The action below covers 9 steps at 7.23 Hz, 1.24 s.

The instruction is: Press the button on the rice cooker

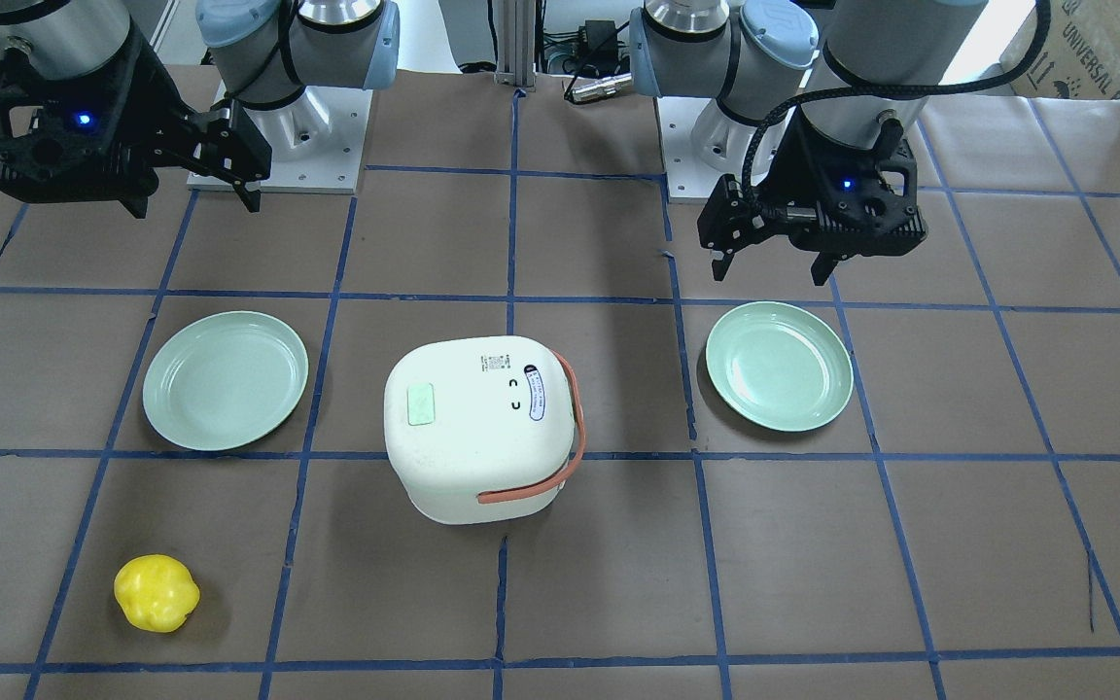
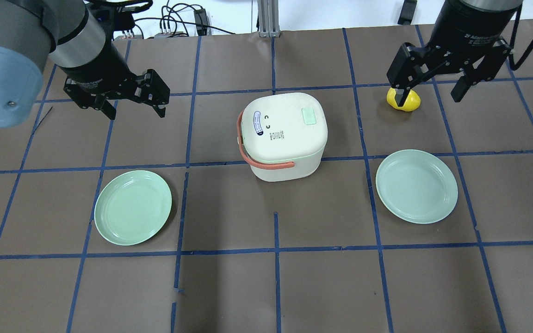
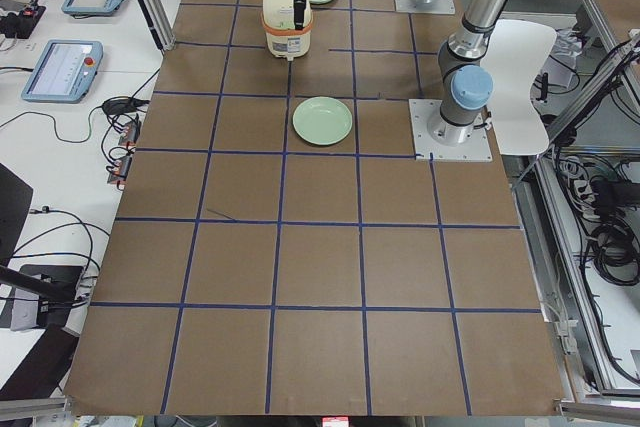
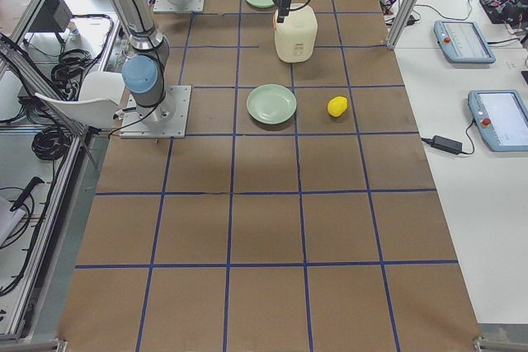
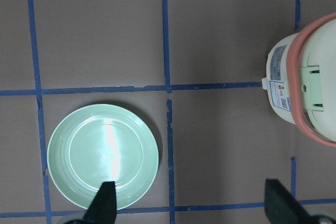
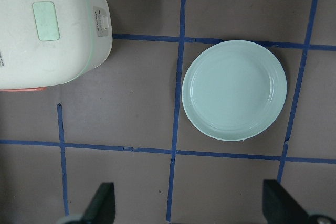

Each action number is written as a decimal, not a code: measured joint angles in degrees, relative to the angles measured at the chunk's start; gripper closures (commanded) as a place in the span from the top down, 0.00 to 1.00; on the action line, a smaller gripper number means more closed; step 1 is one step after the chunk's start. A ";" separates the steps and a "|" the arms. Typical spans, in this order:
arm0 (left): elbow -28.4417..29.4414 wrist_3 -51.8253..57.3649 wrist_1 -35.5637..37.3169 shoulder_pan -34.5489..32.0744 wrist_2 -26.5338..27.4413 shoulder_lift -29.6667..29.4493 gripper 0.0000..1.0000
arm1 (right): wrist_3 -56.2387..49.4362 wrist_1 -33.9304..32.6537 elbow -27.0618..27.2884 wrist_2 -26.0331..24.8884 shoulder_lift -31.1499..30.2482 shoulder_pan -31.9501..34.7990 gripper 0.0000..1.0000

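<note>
Right now I am at the approach: the rice cooker [image 2: 285, 134] sits shut mid-table between two plates [image 2: 133, 207]; left gripper [image 2: 136, 112] and right gripper [image 2: 428, 98] hover clear, jaws spread. Next, I judge, one must descend onto the lid's pale green button [image 2: 309, 116].

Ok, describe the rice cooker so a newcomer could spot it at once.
On the brown table with the blue tape grid, look to the middle, between two pale green round plates. There stands the white rounded-square rice cooker. Unlike the flat plates and the small yellow object, it is tall, with an orange-red handle band and a pale green lid patch.
</note>
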 measured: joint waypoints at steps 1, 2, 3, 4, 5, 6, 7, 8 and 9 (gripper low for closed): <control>0.00 0.00 0.00 0.00 0.00 0.00 1.00 | 0.08 0.01 0.03 0.11 0.06 0.00 1.00; 0.00 0.00 0.00 0.00 0.00 0.00 1.00 | 0.05 0.02 0.09 0.15 0.09 0.00 1.00; 0.00 0.00 0.00 0.00 0.00 0.00 1.00 | -0.07 0.02 0.12 0.17 0.07 0.00 1.00; 0.00 0.00 0.00 0.00 0.00 0.00 1.00 | -0.27 0.01 0.14 0.16 0.04 0.00 1.00; 0.00 0.00 0.00 0.00 0.00 0.00 1.00 | -0.54 -0.03 0.15 0.12 0.08 0.00 1.00; 0.00 0.00 0.00 0.00 0.00 0.00 1.00 | -0.73 -0.05 0.22 0.10 0.10 0.00 1.00; 0.00 0.00 0.00 0.00 0.00 0.00 1.00 | -0.75 -0.06 0.28 0.09 0.11 0.00 1.00; 0.00 0.00 0.00 0.00 0.00 0.00 1.00 | -0.74 -0.07 0.31 0.11 0.11 0.00 1.00; 0.00 0.00 0.00 0.00 0.00 0.00 1.00 | -0.70 -0.07 0.36 0.15 0.10 0.00 1.00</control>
